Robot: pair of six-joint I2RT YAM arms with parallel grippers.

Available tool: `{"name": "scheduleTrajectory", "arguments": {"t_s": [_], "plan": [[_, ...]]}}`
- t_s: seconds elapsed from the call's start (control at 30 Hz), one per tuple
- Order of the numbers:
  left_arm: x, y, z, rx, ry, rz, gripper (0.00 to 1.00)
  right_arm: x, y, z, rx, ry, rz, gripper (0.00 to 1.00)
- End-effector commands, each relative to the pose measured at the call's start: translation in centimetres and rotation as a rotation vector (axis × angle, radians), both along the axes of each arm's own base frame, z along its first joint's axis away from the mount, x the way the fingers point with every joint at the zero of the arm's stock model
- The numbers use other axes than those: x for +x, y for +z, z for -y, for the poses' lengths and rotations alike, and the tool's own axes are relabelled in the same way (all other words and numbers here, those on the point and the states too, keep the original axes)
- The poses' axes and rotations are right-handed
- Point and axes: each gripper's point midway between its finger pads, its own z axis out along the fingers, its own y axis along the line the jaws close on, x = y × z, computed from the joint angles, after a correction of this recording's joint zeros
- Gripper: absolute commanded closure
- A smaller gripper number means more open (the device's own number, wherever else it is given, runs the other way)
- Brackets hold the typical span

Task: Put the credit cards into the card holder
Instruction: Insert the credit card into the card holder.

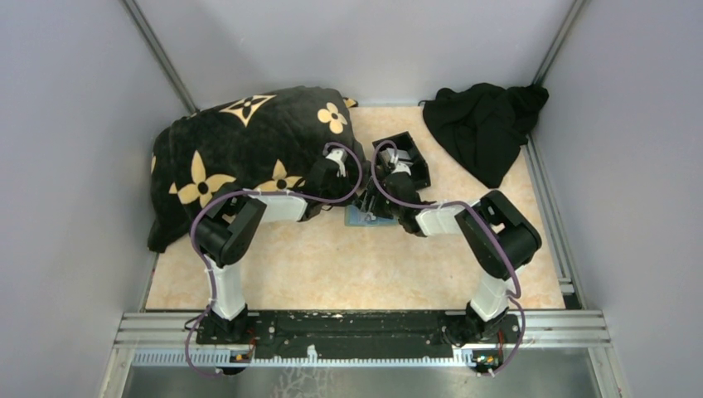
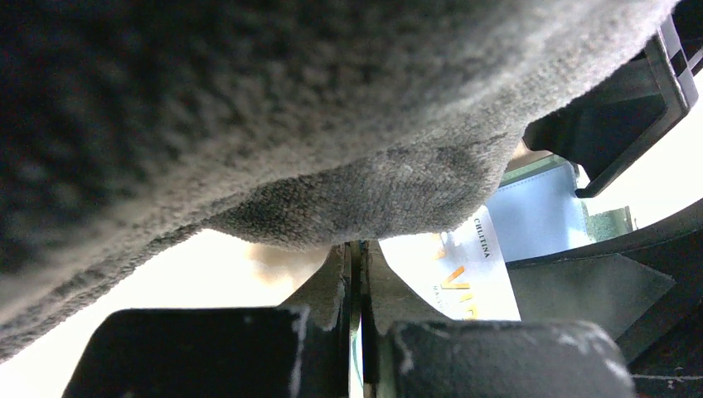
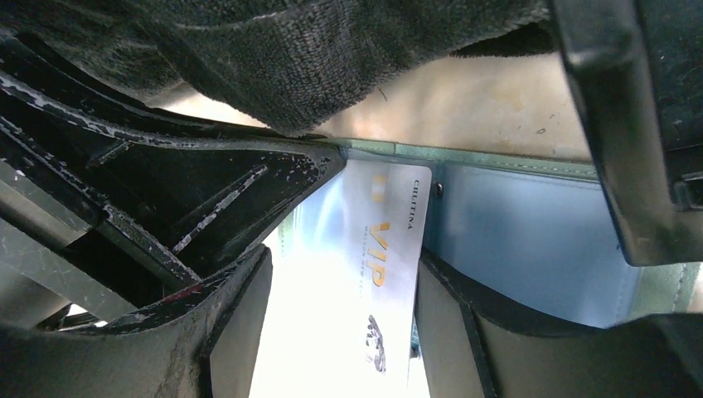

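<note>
**Two grippers meeting at the card holder [image 1: 362, 217]**

Nearest the arm bases, bare tan table [image 1: 332, 265] is stretching up to the card holder. The holder is lying flat and opened, showing a pale blue inside with a green edge. The right gripper [image 3: 344, 265] is reaching in from the holder's right. Its fingers are standing wide apart, one on each side of a credit card [image 3: 365, 274], and gripping nothing. The card, silvery white with gold VIP lettering, is lying on the holder's inner face; whether its far end is sitting in a pocket cannot be told. The left gripper [image 2: 358, 257] is coming in from the holder's left with its fingers pressed together at the holder's edge. Whether they are pinching that edge is unclear. A black blanket with gold flowers [image 1: 240, 149] is hanging over this gripper, left of and beyond the holder. Just beyond the holder a black open box [image 1: 410, 157] is sitting. Farther beyond, to the right, a black cloth [image 1: 485, 124] is lying crumpled.
</note>
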Motion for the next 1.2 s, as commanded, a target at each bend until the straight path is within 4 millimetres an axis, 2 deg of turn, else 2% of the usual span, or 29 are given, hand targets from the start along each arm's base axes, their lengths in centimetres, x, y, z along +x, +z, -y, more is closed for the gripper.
{"name": "scheduleTrajectory", "arguments": {"t_s": [0.0, 0.17, 0.37, 0.6, 0.93, 1.17], "plan": [[-12.3, -11.1, -6.8, 0.311, -0.055, -0.472, 1.00, -2.5, -5.1, 4.4, -0.317, -0.021, -0.121, 0.38], [-12.3, -10.9, -6.7, 0.295, -0.047, -0.469, 1.00, -2.8, -5.2, 5.8, -0.413, -0.028, -0.120, 0.38], [-12.5, -11.0, -6.7, 0.290, -0.048, -0.477, 1.00, -2.9, -5.4, 6.5, -0.513, -0.012, -0.108, 0.35], [-12.6, -11.1, -6.7, 0.290, -0.048, -0.480, 0.99, -3.1, -5.3, 6.0, -0.579, 0.042, -0.104, 0.24], [-12.8, -11.3, -6.5, 0.278, -0.050, -0.494, 0.99, -3.7, -6.1, 5.3, -0.667, 0.118, -0.129, 0.20], [-12.8, -11.4, -6.4, 0.280, -0.053, -0.499, 0.99, -3.8, -5.6, 4.7, -0.660, 0.145, -0.123, 0.16]]}}
